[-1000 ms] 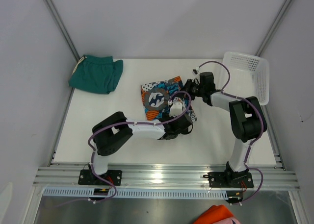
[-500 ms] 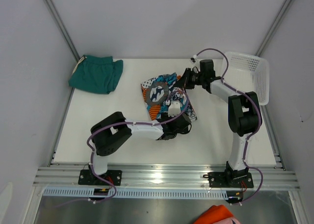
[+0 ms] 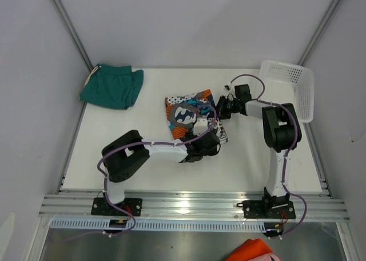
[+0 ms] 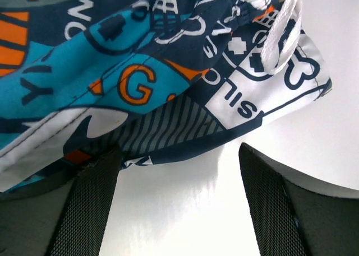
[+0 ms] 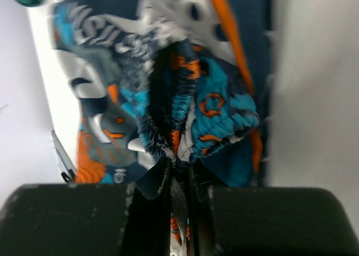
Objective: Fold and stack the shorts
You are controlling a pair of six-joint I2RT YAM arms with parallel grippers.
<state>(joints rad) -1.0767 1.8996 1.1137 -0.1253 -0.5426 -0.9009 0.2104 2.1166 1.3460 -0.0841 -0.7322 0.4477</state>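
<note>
The printed shorts [image 3: 191, 117] lie folded in the middle of the table, orange, blue, white and navy. My right gripper [image 3: 224, 108] is at their right edge, shut on a bunched fold of the waistband [image 5: 185, 127]. My left gripper [image 3: 207, 142] is open at their near right corner. In the left wrist view the printed hem [image 4: 168, 93] and a white drawstring [image 4: 280, 32] lie just beyond my open fingers [image 4: 90, 205]; bare table shows between them. The teal-green shorts [image 3: 112, 85] lie folded at the far left corner.
A white mesh basket [image 3: 289, 87] stands at the far right edge of the table. A plain orange cloth [image 3: 251, 251] lies below the front rail. Grey walls close in the left, back and right sides.
My right gripper has swung back down and to the right with the waistband fold, laying the lifted part flat. The left arm has hardly moved.
</note>
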